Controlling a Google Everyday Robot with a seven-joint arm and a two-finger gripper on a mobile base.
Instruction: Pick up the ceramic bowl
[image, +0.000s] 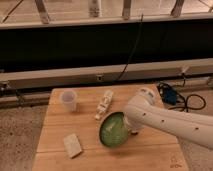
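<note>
The ceramic bowl (114, 130) is a round glossy green bowl with a darker rim. It is at the middle front of the wooden table (150, 157), tilted up on edge with its inside facing left and toward the camera. My gripper (133, 129) is at the bowl's right rim, shut on it, and is mostly hidden under my white arm (165, 120), which reaches in from the right.
A small translucent plastic cup (68, 99) stands at the table's back left. A white elongated object (104, 104) lies behind the bowl. A pale sponge-like block (72, 145) lies at the front left. Cables and a blue object (172, 95) lie on the floor to the right.
</note>
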